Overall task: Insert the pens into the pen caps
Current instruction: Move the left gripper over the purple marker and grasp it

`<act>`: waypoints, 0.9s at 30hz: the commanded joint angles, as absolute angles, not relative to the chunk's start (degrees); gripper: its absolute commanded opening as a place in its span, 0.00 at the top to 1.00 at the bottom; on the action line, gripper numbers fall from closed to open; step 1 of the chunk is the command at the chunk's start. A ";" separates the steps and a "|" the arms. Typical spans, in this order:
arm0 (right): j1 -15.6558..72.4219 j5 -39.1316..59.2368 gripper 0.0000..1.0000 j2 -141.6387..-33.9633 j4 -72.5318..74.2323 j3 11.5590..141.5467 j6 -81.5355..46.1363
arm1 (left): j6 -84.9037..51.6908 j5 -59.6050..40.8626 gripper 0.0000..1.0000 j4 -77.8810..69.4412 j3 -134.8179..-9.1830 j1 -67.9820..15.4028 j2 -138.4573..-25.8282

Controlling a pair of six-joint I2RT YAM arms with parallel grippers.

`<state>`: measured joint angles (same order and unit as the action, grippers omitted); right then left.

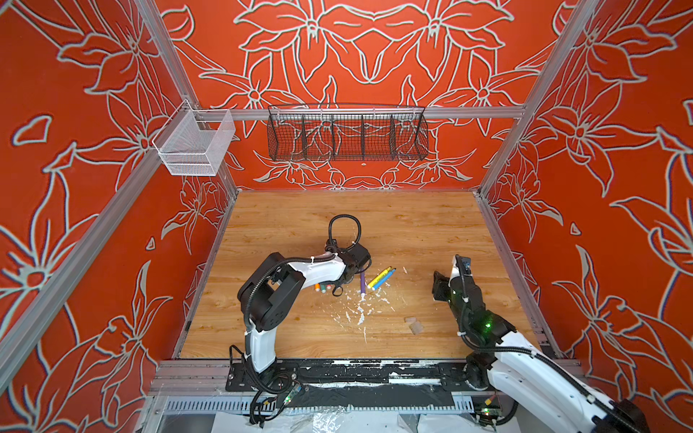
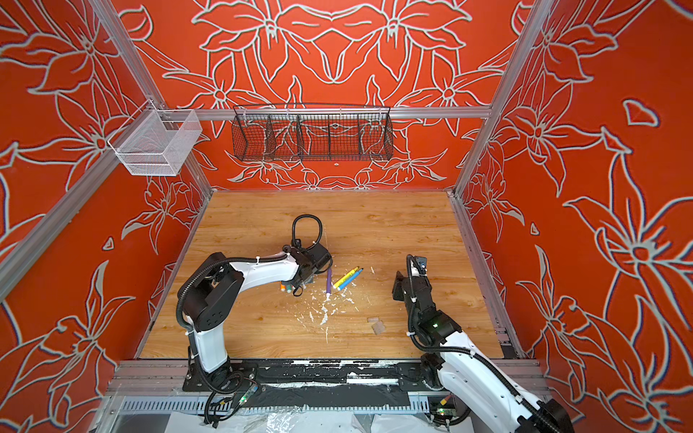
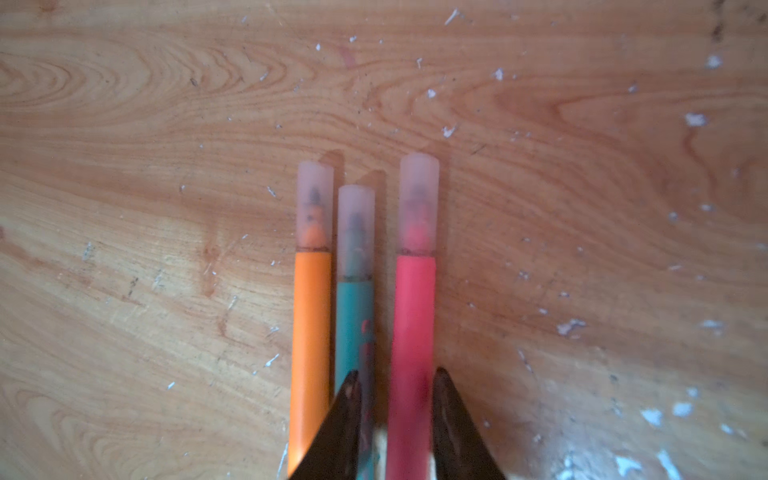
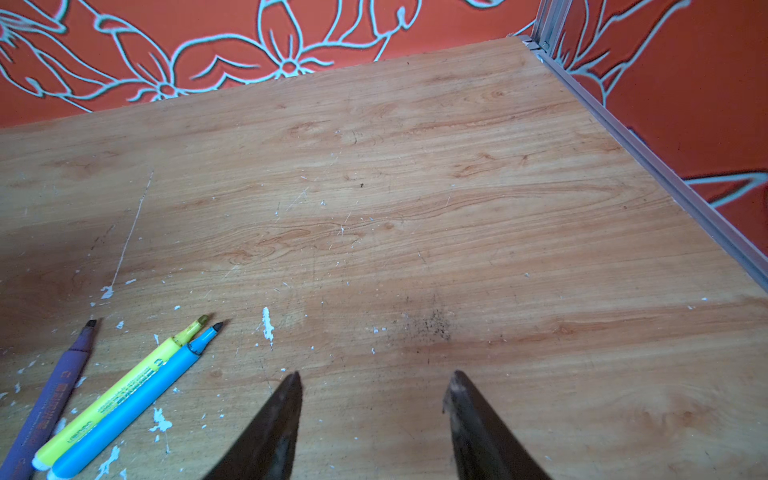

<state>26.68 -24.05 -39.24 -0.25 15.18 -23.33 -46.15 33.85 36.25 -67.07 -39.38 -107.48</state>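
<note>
Some faint clear plastic pieces (image 1: 413, 324) lie nearest us, likely loose pen caps. Beyond, orange felt-tip pen (image 3: 311, 332), green pen (image 3: 353, 303) and pink-red pen (image 3: 413, 311) lie abreast on the wooden table (image 3: 124, 166), each capped. Left gripper (image 3: 397, 374) straddles the pink-red pen, jaws narrowly parted: parked with the finished ones, we judge. Farther, purple pen (image 4: 58, 386), yellow pen (image 4: 124, 387), blue pen (image 4: 141, 399) lie bare-tipped; right gripper (image 4: 374, 376) hovers wide, empty.

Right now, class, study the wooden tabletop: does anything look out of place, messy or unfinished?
Yes. White paint flecks litter the middle of the wooden tabletop. The purple felt-tip pen, yellow felt-tip pen and blue felt-tip pen lie with bare tips, while clear plastic caps sit loose, apart from them.
</note>
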 commanded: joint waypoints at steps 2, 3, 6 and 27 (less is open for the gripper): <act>26.56 -23.38 0.42 -38.87 0.53 16.35 -23.20 | -44.96 32.00 0.74 38.87 -67.85 -39.82 -100.25; 26.54 -23.38 0.41 -38.92 0.53 16.35 -23.20 | -44.63 31.22 0.74 38.36 -67.22 -40.52 -98.25; 26.54 -23.33 0.41 -38.99 0.53 16.35 -23.20 | -42.63 27.59 0.74 32.78 -63.09 -43.31 -92.47; 26.59 -23.03 0.41 -38.76 0.48 16.35 -23.07 | -42.89 16.02 0.73 20.78 -62.13 -52.47 -101.40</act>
<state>26.68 -23.40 -39.20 -0.14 15.18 -23.20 -42.37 15.73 21.26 -60.73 -52.51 -100.16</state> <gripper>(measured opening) 0.588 0.269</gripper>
